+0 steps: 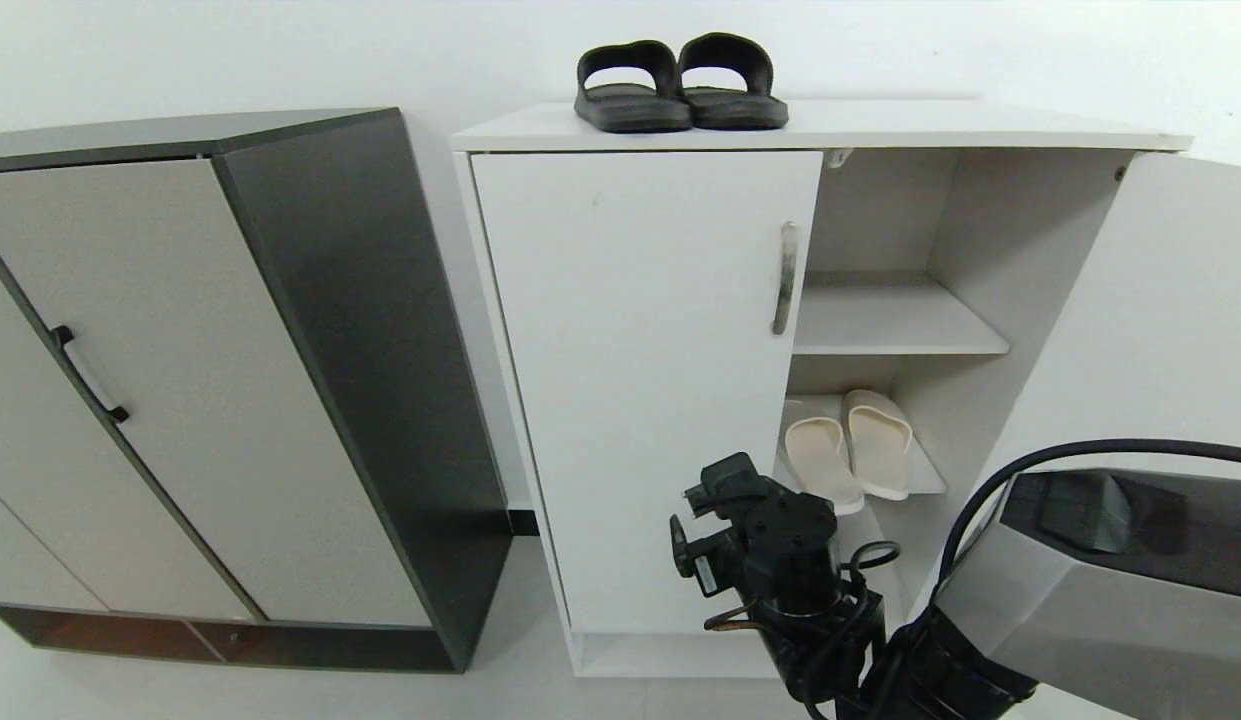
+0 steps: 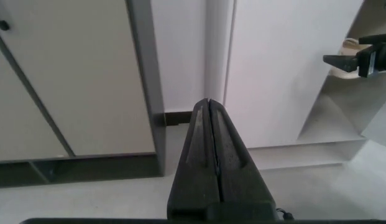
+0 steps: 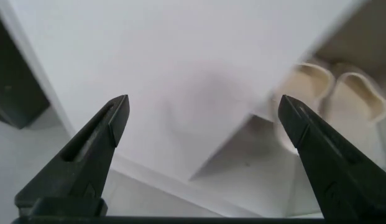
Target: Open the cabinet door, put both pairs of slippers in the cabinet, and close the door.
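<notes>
Two pairs of slippers mark the progress of the task. The cream slippers lie side by side on the lower shelf of the white cabinet. The black slippers stand together on the cabinet's top panel, above the closed left door. The right door is swung fully outward, which leaves the right compartment exposed for loading. The upper shelf offers the likeliest space for the second pair. Judged from this layout, one pair is stowed, while the black pair and the closing of the door are not yet done.

The right gripper hangs low in front of the cabinet, at the edge of the closed door and just beside the opening, level with the cream slippers. In the right wrist view its two fingers stand spread wide, with the cabinet front visible between them and the cream pair behind and beyond the right-hand finger. They hold nothing and touch nothing, a posture consistent with a completed release inside the compartment.

The left gripper sits low and well apart from the slippers. It faces the gap between the white cabinet and the neighbouring dark grey cabinet. Its fingers are pressed flat together with nothing between them, so this arm appears parked clear of the working side. The metal handle on the closed left door is untouched by either gripper.
</notes>
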Available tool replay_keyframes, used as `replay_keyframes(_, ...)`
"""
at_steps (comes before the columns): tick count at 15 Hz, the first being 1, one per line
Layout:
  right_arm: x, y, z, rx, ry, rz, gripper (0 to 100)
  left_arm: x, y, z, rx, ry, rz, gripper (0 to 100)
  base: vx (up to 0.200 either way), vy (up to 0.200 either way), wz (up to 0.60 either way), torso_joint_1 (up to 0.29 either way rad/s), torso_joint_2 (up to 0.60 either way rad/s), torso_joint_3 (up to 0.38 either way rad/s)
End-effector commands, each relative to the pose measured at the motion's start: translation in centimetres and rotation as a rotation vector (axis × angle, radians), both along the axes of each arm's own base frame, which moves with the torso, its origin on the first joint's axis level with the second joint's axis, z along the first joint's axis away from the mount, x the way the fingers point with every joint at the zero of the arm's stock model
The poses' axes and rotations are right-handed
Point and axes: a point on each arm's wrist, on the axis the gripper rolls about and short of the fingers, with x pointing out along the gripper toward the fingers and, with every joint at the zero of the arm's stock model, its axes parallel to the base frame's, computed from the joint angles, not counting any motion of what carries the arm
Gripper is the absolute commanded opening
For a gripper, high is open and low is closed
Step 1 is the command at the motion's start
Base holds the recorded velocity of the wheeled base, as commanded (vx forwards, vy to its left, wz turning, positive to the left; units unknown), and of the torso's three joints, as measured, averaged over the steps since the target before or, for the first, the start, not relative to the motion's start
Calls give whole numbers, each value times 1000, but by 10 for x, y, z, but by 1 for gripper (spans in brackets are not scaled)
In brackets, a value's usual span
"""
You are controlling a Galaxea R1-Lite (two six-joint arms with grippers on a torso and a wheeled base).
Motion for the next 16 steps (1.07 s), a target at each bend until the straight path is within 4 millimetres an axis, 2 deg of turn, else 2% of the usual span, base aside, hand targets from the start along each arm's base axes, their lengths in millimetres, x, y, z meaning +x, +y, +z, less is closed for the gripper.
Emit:
replay_keyframes(1, 1, 2, -4, -3, 3, 2, 100, 0, 0, 0, -8, -1, 14, 0, 0, 0, 0, 0, 0, 0)
replay_keyframes(8, -2, 4, -4, -3, 2, 9, 100, 0, 1, 0, -19, -2, 27, 0, 0, 0, 0, 0, 0, 0)
replay_keyframes(11, -8, 10, -3, 7, -6, 32, 100, 0, 1, 0, 15, 0, 27, 0, 0, 0, 0, 0, 0, 0)
replay_keyframes(16, -16, 9, -5, 1, -11, 57, 100, 0, 1, 0, 16, -1, 26, 0, 0, 0, 0, 0, 0, 0)
